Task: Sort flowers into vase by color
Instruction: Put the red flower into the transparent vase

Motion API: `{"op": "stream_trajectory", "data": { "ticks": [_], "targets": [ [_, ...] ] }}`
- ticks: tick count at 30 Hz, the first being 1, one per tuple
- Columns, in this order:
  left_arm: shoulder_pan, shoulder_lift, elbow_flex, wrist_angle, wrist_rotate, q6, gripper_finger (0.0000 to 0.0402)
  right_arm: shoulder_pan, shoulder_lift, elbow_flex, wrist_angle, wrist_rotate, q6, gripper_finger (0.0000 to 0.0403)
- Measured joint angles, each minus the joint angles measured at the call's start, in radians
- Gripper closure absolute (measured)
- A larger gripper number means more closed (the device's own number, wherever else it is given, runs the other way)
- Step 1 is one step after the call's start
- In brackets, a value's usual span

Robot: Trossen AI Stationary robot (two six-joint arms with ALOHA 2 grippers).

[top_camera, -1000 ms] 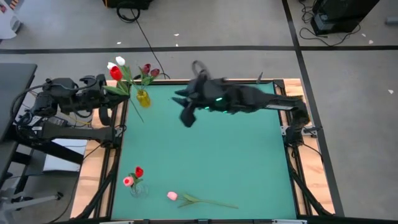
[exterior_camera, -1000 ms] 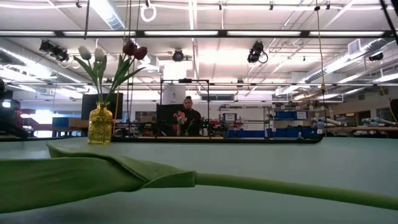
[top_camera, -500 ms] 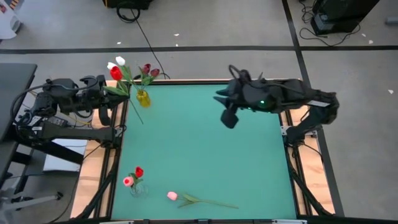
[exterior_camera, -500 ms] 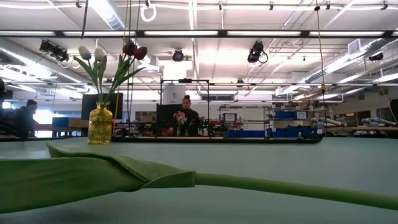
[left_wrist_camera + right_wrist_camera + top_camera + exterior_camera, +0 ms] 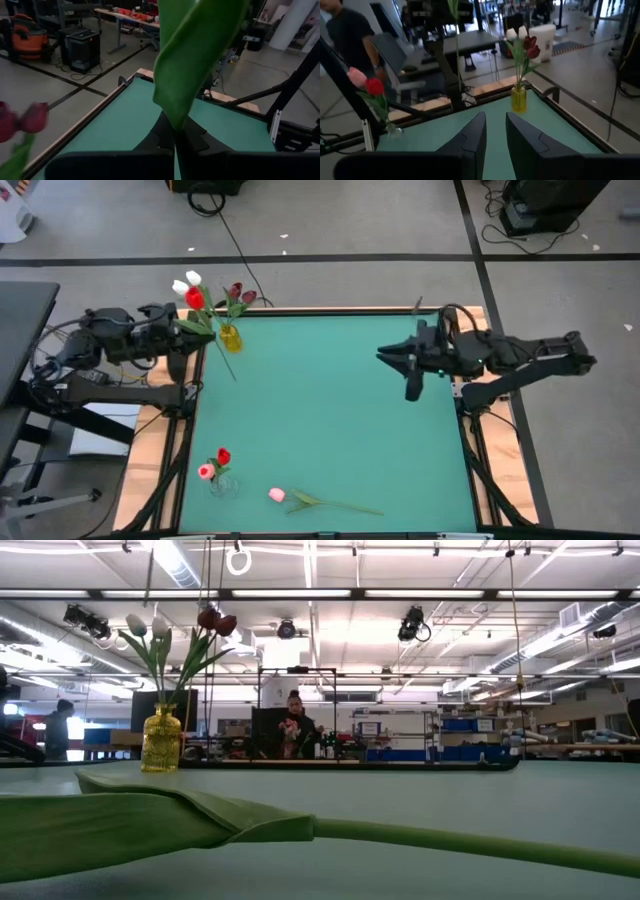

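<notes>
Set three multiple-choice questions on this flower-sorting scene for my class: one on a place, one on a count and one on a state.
1. Where is the loose pink tulip?
A. lying on the green mat
B. on the floor
C. in a drawer

2. How many flowers stand in the clear vase?
A. none
B. two
C. four

3. In what state is the right gripper?
A. shut on a tulip
B. shut on a vase
C. open and empty

Key:
1 A: it lies flat on the mat beside the clear vase.
2 B: one red bud and one pink bud show.
3 C: the right wrist view shows a bare gap between the fingers.
</notes>
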Motion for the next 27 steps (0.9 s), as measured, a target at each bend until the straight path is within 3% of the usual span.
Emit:
{"op": "stream_trajectory", "data": {
  "ticks": [9, 27],
  "targets": [
    [0.000, 0.003, -0.194, 0.223, 0.049, -0.004, 0.0400, 0.003, -0.184, -0.221, 0.068, -0.028, -0.045, 0.0321],
    [0.000, 0.003, -0.257, 0.275, 0.067, -0.012, 0.0393, 0.000, -0.166, -0.239, 0.073, -0.035, -0.046, 0.0320]
  ]
}}
